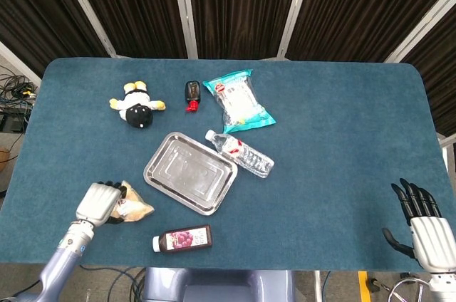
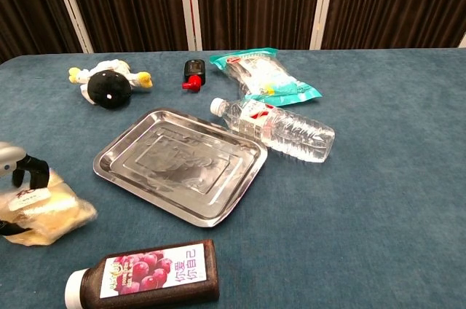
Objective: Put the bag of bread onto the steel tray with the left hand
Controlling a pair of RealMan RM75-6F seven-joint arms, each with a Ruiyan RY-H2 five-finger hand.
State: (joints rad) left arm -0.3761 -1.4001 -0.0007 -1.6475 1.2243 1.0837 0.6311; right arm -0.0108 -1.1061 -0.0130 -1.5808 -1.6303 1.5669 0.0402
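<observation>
The bag of bread point(image 1: 136, 210), a clear packet with pale pieces and a white label, lies on the blue cloth left of the steel tray point(image 1: 189, 172). My left hand point(image 1: 100, 202) lies over the bag's left end, fingers draped on top. In the chest view the left hand point(image 2: 16, 165) covers the top left of the bag of bread point(image 2: 54, 210), with a dark thumb tip at the bag's near side. The bag still rests on the table. The steel tray point(image 2: 178, 163) holds nothing. My right hand point(image 1: 426, 225) hovers at the table's near right corner, fingers spread.
A water bottle point(image 1: 240, 153) lies against the tray's right edge. A grape juice bottle point(image 1: 183, 238) lies near the front edge, just right of the bag. Further back are a teal snack packet point(image 1: 239, 100), a plush toy point(image 1: 137, 106) and a small black-and-red item point(image 1: 192, 93).
</observation>
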